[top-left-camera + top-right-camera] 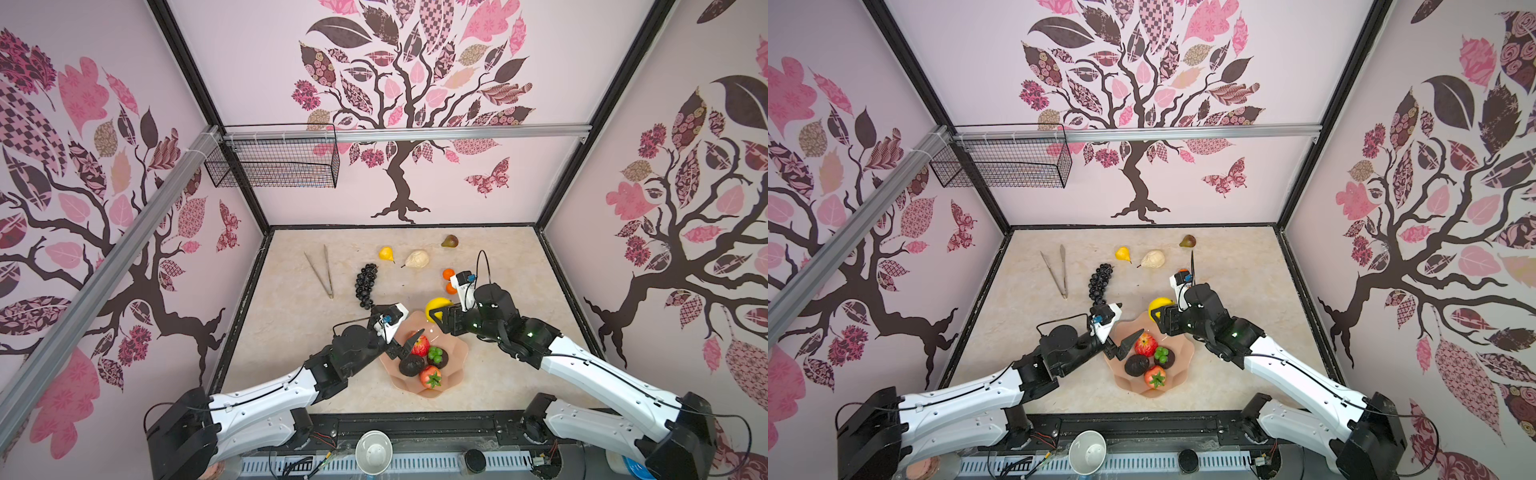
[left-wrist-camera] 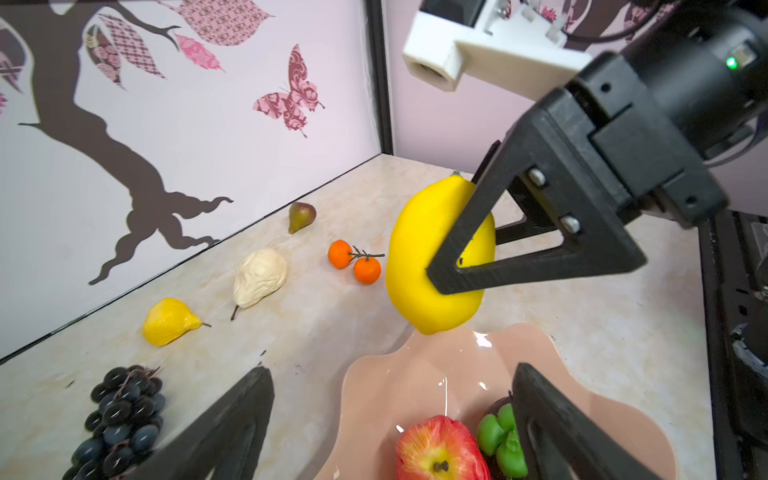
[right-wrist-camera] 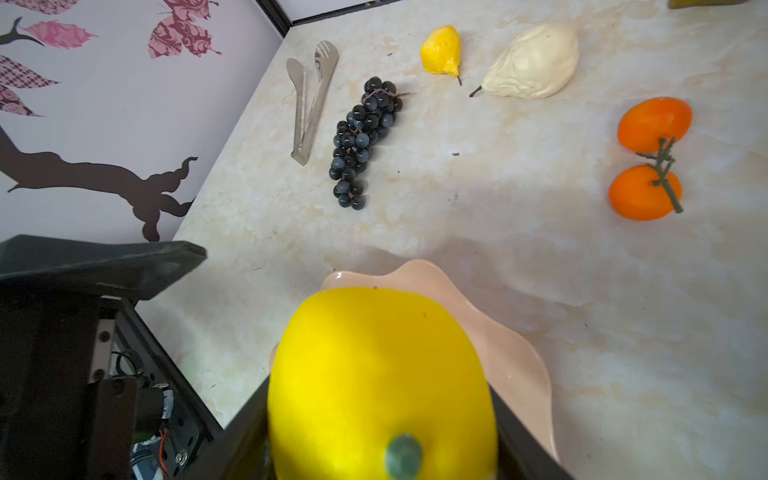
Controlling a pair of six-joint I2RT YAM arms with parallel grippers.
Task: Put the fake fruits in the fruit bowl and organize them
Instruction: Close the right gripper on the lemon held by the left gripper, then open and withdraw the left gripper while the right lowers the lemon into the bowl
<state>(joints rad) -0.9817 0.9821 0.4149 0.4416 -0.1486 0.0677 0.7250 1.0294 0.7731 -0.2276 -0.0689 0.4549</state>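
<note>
The peach-pink fruit bowl point(image 1: 457, 353) point(image 1: 1183, 353) holds a red apple point(image 1: 420, 345), a mangosteen point(image 1: 436, 356), a dark avocado point(image 1: 411, 365) and a red fruit with green leaves point(image 1: 430, 377). My left gripper point(image 1: 405, 345) point(image 2: 390, 372) hangs open over the bowl's left side, above the apple point(image 2: 440, 449), with nothing between its fingers. My right gripper point(image 1: 438, 313) point(image 3: 382, 415) is shut on the yellow lemon point(image 1: 436, 304) point(image 2: 419, 257) point(image 3: 374, 365), held above the bowl's far rim. On the table lie black grapes point(image 1: 365, 286), a yellow pear point(image 1: 386, 253), a cream pear point(image 1: 417, 259), oranges point(image 1: 449, 275) and a brownish pear point(image 1: 449, 241).
Thin tongs point(image 1: 320, 270) lie left of the grapes. A white cup point(image 1: 374, 451) stands outside the table's front edge. A wire basket point(image 1: 274, 162) hangs on the back left wall. Walls close in the table on three sides.
</note>
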